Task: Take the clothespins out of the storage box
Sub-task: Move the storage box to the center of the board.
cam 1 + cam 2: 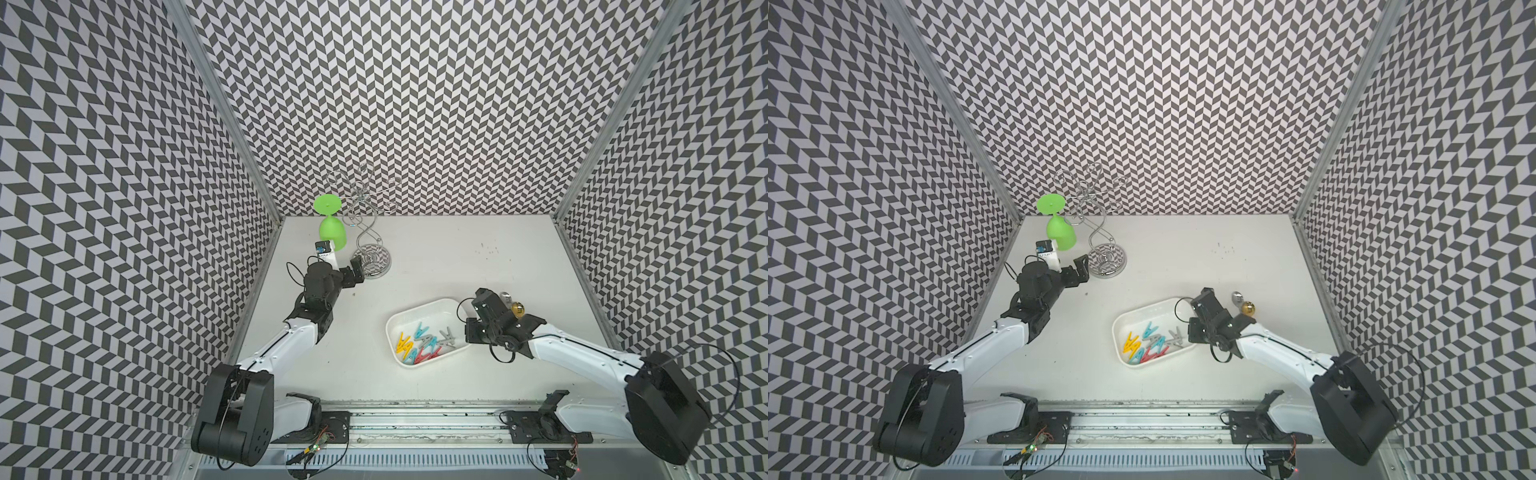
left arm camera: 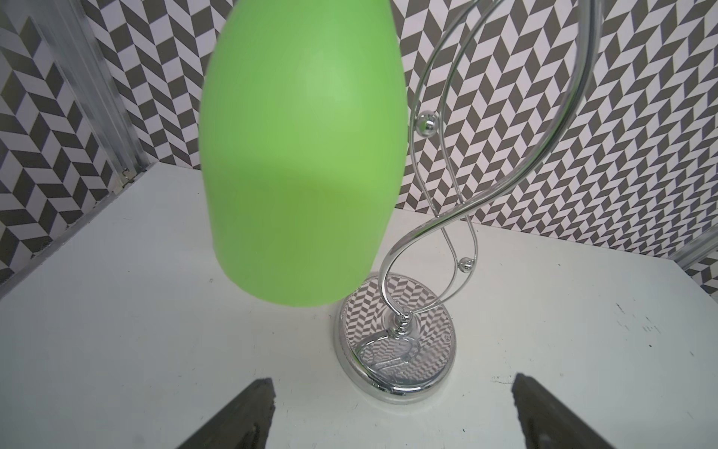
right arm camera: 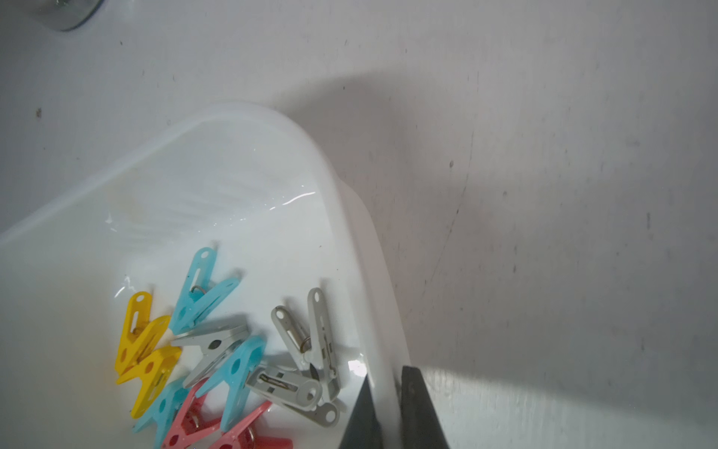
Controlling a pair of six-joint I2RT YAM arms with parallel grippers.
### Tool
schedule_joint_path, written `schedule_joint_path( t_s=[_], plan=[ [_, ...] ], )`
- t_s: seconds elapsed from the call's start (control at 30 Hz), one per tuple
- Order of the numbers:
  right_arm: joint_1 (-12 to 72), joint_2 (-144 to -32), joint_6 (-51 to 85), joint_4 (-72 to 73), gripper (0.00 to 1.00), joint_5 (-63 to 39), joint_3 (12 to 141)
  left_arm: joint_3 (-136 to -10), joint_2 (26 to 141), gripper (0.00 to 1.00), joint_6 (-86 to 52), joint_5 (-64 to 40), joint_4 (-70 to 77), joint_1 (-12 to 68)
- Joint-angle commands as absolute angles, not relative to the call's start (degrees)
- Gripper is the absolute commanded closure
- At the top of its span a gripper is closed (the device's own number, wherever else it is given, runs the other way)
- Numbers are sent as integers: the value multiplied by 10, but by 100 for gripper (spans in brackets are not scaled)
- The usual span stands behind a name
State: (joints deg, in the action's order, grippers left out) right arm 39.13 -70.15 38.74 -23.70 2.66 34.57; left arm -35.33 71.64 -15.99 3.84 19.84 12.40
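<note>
The clothespins (image 3: pixel 217 357) lie in a loose heap of yellow, light blue, red and grey, some overlapping; they sit just beside my right jaws, on the box side, and the grey ones are nearest; whether the closest grey peg touches the inner finger I cannot tell. My right jaws stand close together and are clamped on the rim of the storage box (image 3: pixel 233 175), one finger inside the wall and one outside on the tabletop (image 3: pixel 544 155). None of the pegs is in that grip.

In both top views the storage box (image 1: pixel 428 309) (image 1: pixel 1142 312) lies askew on the tabletop (image 1: pixel 457 257), right of centre; the clothespins (image 1: pixel 419 343) (image 1: pixel 1148 343) are gathered toward the end nearer my base.

My right arm (image 1: pixel 582 349) reaches in from the near right corner; its wrist is bent down over the right-hand end of the box; a small gold ball (image 1: pixel 518 308) rests on the tabletop just beyond the wrist.

My left arm (image 1: pixel 286 345) stretches toward the far left corner, well apart from the box; my left jaws are spread wide and hold nothing; they face the round base of a chrome wire stand (image 2: pixel 392 350); a green glass (image 2: pixel 303 155) hangs upside down on that stand, above the base.
</note>
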Motion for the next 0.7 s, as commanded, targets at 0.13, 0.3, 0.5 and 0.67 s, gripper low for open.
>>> schedule_joint_path(
  t_s=[0.13,0.3,0.5,0.67],
  plan=[
    [453,-610,553,-295,92,91,294,-391,709,0,-172,43,161,146],
    [483,-610,586,-292,92,103,283,-405,710,0,-168,45,146,174],
    [497,-638,575,-293,83,111,305,-427,714,0,-155,49,116,200],
    [496,-628,532,-294,65,136,340,-461,728,1,-148,45,64,229]
  ],
)
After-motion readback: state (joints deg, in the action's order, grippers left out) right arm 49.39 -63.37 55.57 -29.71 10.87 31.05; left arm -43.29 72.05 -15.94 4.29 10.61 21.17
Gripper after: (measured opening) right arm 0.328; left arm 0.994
